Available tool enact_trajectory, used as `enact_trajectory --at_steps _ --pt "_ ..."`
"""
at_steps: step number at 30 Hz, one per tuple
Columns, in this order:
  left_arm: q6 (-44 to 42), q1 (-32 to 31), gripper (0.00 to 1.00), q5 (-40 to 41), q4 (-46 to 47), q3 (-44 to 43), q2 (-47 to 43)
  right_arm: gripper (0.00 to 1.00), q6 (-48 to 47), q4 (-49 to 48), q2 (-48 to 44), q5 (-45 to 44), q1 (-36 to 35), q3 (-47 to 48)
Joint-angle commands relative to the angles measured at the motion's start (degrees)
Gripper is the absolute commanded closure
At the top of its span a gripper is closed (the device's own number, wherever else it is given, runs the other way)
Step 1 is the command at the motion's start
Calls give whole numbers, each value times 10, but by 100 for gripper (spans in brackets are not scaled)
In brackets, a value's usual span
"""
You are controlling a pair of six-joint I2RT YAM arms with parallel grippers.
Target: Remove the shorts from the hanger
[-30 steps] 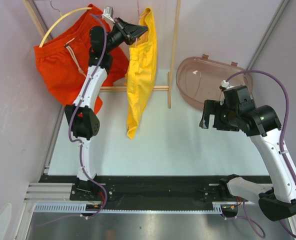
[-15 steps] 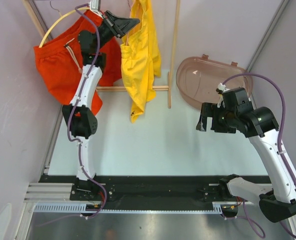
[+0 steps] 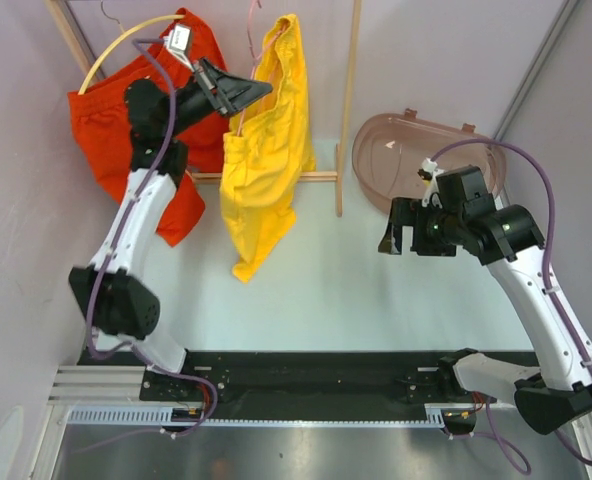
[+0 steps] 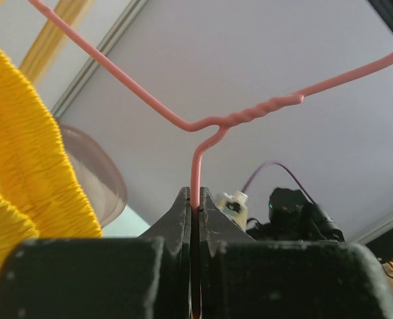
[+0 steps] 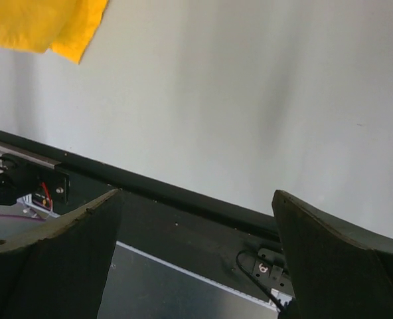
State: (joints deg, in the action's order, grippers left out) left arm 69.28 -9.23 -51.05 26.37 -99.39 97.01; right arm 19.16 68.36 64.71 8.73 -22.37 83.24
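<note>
The yellow shorts (image 3: 264, 160) hang from a thin pink wire hanger (image 3: 253, 22) at the back middle. My left gripper (image 3: 254, 93) is shut on the hanger's wire just above the shorts; in the left wrist view the pink wire (image 4: 195, 174) runs straight between the closed jaws, with yellow cloth (image 4: 24, 153) at the left. The orange-red shorts (image 3: 111, 140) hang on a yellow hanger (image 3: 126, 42) at the back left. My right gripper (image 3: 400, 236) is open and empty in mid-air at the right; its wrist view shows a corner of the yellow shorts (image 5: 44, 23) at top left.
A wooden rack, with a crossbar (image 3: 316, 177) and an upright (image 3: 349, 100), stands behind the shorts. A translucent brown tub (image 3: 416, 150) lies at the back right, also in the left wrist view (image 4: 93, 174). Side walls close in on the left and right. A black rail (image 3: 326, 370) runs along the near edge.
My left arm has swung left and nearer, carrying the pink hanger and yellow shorts leftward. The shorts now hang more spread. My right gripper has shifted slightly left.
</note>
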Motion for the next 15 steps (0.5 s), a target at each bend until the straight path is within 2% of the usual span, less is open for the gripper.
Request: enact_trajectory --at_steps 1,8,15 --pt "-133 -2 100 42 -258 13 -134 0 -18 -56 23 52 2 -1" --pt "-116 -2 100 2 -369 111 -254 0 -13 -139 75 82 0 0" --pt "-118 -39 100 -22 -400 201 -328 0 6 -200 144 112 1 107"
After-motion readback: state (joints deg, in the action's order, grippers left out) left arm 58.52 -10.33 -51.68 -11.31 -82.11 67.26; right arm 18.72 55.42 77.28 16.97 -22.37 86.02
